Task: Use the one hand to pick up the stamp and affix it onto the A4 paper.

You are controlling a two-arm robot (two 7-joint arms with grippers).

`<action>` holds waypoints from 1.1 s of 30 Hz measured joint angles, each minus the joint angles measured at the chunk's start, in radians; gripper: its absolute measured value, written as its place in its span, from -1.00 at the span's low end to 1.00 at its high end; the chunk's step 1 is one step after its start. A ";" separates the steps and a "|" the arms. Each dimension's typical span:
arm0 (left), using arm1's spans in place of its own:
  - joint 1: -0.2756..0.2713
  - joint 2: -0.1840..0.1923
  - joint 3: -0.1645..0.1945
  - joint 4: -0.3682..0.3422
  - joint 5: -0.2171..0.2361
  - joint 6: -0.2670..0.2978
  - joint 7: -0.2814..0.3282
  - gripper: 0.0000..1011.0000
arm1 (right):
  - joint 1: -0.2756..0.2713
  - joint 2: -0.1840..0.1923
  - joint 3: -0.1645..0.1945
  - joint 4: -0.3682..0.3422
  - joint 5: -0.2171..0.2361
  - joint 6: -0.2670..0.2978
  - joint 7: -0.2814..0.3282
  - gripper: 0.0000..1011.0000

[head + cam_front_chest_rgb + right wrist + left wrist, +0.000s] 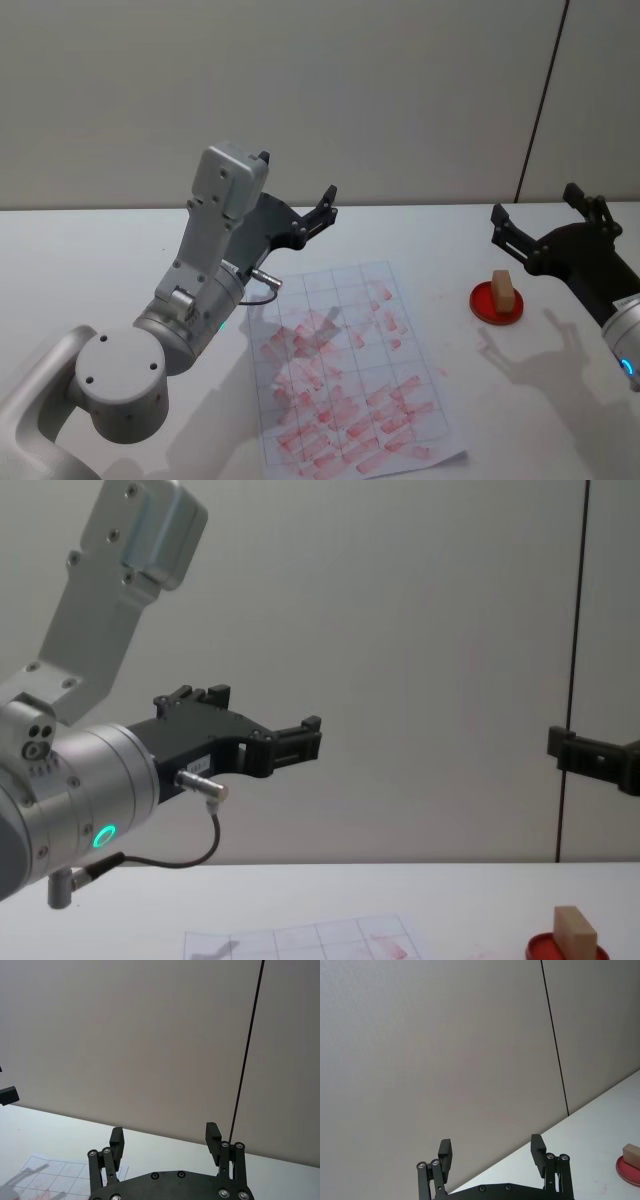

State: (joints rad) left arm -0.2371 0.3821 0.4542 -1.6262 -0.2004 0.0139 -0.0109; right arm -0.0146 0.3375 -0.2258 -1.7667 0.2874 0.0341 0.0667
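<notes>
the wooden stamp (502,290) is seen standing upright on the round red ink pad (480,301), which lies on the white table (100,250) just off the far right corner of the a4 paper (340,290), apart from the sheet. the stamp is touched by nothing.

the right gripper (533,199), the one with the blue-lit ring, is held in the air to the right of the paper, above and slightly beyond the ink pad. its 2 fingers are spread wide and nothing is held between them. the left gripper (491,1146), on the arm with the green-lit ring, is raised off the paper's far left corner, also spread wide and empty, and is judged to be idle.

the paper's printed grid is covered with many pale reddish marks (390,400), thickest toward its near end, while several cells at its far end are left bare. as for this round of the task, no step is judged to be done: the stamp has yet to be reached, gripped, lifted from the pad, carried over the paper and pressed onto a cell.
</notes>
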 joint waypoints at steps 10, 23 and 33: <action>0.000 0.000 0.000 0.000 0.000 0.000 0.000 0.98 | 0.000 0.000 0.000 0.000 0.000 0.000 0.000 0.98; 0.000 0.000 0.000 0.000 0.000 0.000 0.000 0.98 | 0.000 0.000 0.000 0.000 0.000 0.000 0.000 0.98; 0.000 0.000 0.000 0.000 0.000 0.000 0.000 0.98 | 0.000 -0.026 -0.013 -0.001 -0.028 0.047 -0.061 0.98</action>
State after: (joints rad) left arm -0.2371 0.3821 0.4542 -1.6262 -0.2004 0.0139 -0.0109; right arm -0.0147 0.3113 -0.2388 -1.7672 0.2598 0.0811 0.0058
